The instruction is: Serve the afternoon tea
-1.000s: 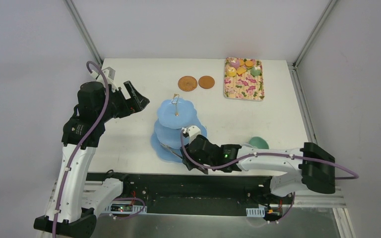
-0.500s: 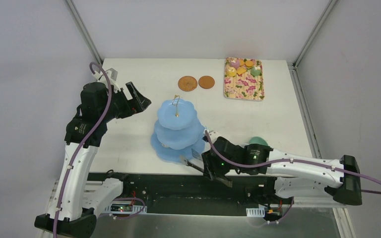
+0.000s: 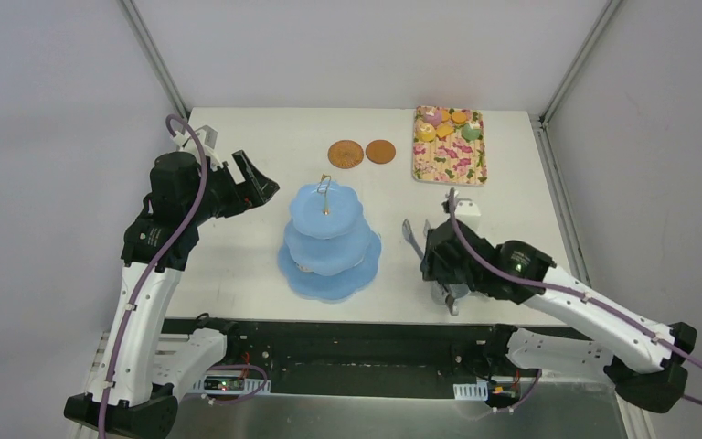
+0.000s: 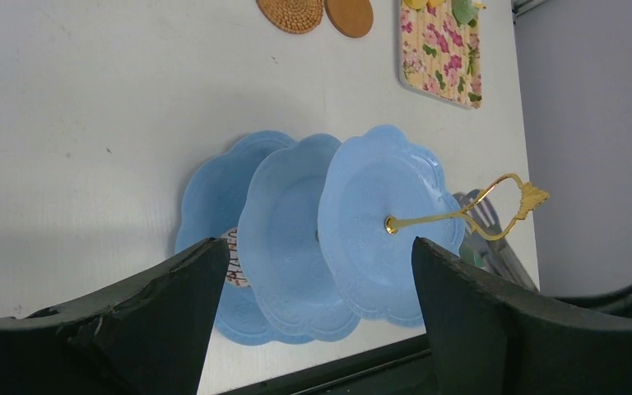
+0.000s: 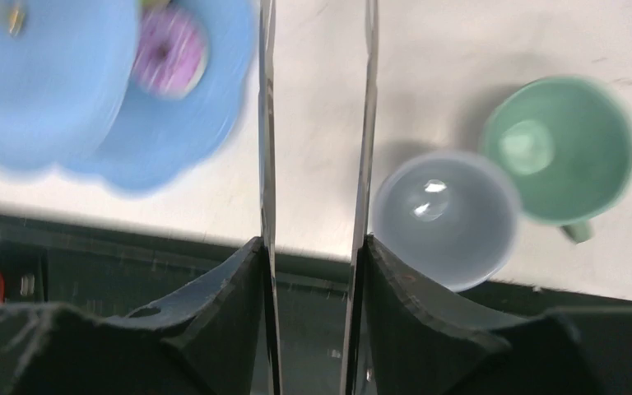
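The right gripper is clamped on the metal tongs, its two dark fingers pressing the arms from outside. The arms run straight out ahead of it, apart, with nothing between them. From above, this gripper hangs over the tabletop to the right of the light-blue stand, and the tongs point toward the far side.

Just right of the tongs, further right of the stand and near the front edge, a grey-blue cup and a green cup stand upright, side by side. Their rims look as if they touch. Left of the tongs, a pink donut lies on a lower tier of the stand, blurred.

The left gripper is held up to the left of the stand with its fingers spread wide and nothing in them. In its own view the gripper frames the stand, with all three scalloped tiers and the gold handle showing.

Behind the stand lie two brown coasters, just beside each other. Behind it and to the right sits the floral tray. At the tray's far end are the small donuts and orange biscuits.
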`<control>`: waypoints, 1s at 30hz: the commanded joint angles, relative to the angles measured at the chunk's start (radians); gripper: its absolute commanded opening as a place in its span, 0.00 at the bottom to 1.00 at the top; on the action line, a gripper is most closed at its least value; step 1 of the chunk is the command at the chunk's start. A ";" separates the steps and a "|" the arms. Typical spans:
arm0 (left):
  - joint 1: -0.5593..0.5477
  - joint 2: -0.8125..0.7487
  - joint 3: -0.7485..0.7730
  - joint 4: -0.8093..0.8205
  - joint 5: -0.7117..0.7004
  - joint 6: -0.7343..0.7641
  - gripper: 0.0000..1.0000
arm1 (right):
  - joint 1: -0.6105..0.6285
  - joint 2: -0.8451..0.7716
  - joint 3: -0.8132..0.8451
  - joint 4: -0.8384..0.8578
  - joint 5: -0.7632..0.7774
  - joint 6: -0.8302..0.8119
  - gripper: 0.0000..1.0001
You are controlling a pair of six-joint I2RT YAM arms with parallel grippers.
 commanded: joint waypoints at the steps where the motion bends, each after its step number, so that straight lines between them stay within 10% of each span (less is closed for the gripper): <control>1: 0.005 0.001 0.012 0.041 -0.007 0.001 0.85 | -0.273 0.069 0.074 0.111 0.015 -0.197 0.47; 12: 0.006 -0.011 0.024 0.026 -0.008 0.031 0.86 | -0.970 0.544 0.368 0.350 -0.525 -0.318 0.52; 30: 0.006 -0.031 0.006 -0.007 -0.042 0.099 0.86 | -1.076 1.063 0.825 0.402 -0.789 -0.220 0.60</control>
